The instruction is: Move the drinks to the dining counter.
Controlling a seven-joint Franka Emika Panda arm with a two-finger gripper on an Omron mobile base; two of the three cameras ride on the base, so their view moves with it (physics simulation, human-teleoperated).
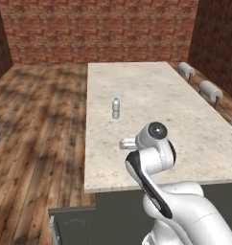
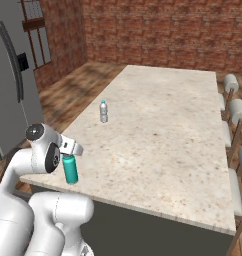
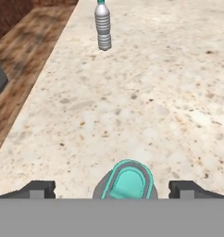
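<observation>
directly under my gripper [image 3: 112, 189] stands the teal bottle [image 2: 70, 169], upright, near the front left corner of the dining counter [image 2: 163, 145]. its cap lies between my two finger tips, and the fingers are spread wide with a gap on each side, so i judge they are not clamped on it; the bottle rests on the stone by itself. its long axis is vertical, along my line of sight, so the coming move should be straight up and away from it. farther ahead, close to the left edge of the counter, stands the small water bottle [image 1: 116, 107], also upright. i count two bottles on the counter; the juice bottle must, i think, come next.
</observation>
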